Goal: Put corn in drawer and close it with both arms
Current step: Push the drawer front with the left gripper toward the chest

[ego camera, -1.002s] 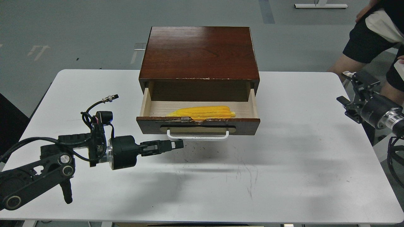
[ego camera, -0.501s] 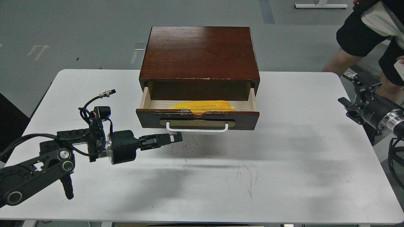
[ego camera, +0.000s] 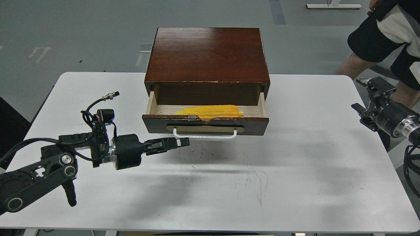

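The dark brown drawer (ego camera: 205,125) with a chipped top edge and a white bar handle (ego camera: 205,135) stands partly open from the wooden cabinet (ego camera: 206,54). The yellow corn (ego camera: 210,111) lies inside it, along the front wall. My left gripper (ego camera: 185,142) points right, with its fingers together and nothing between them. Its tip is just below and in front of the left end of the handle; I cannot tell whether it touches. My right gripper (ego camera: 361,94) is open and empty at the table's right edge, far from the drawer.
The white table (ego camera: 229,183) has scuff marks in front of the drawer. A person in black shorts (ego camera: 384,29) stands at the far right, behind my right arm. A loose cable plug (ego camera: 110,96) sticks up from my left wrist.
The drawer has slid partway back into the cabinet, and less of the corn shows. My left gripper moved with the drawer front, a little away from me. The right gripper shifted slightly.
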